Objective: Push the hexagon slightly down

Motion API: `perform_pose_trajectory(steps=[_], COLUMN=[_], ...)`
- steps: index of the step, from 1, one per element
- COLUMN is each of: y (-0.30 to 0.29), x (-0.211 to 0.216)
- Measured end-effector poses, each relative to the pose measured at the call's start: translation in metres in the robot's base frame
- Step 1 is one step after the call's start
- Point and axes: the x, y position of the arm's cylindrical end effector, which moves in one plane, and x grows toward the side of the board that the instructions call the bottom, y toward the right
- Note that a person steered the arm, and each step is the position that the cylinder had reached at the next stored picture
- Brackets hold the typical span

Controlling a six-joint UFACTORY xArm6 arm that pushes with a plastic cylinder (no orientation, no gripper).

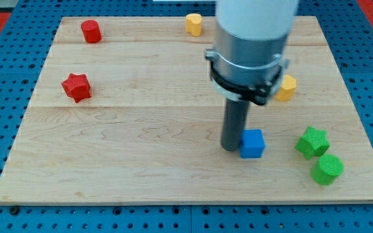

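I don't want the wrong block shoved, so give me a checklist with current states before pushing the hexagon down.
1. Hexagon located: the yellow block at the view's right, partly behind the arm, seems the one; shape cannot tell.
2. My tip above it for a downward push: not ok; it sits lower, to its left.
3. Tip free of other blocks: not ok; it is against the blue cube.
4. Board below the hexagon free: ok near it; the green star and green cylinder lie further down.
5. The other yellow block far off: ok.
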Motion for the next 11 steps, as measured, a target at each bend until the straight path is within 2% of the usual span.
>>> perform_pose_trajectory(steps=[1, 2, 3, 4, 5, 6, 7, 8, 9, 10, 11], y=[0.038, 0.029, -0.004, 0.011, 0.089, 0.1, 0.09, 0.129, 0.202, 0.231, 0.231], x=[0.02, 0.016, -0.065, -0.163, -0.169, -0.123, -0.122, -0.182, -0.244, -0.336, -0.344])
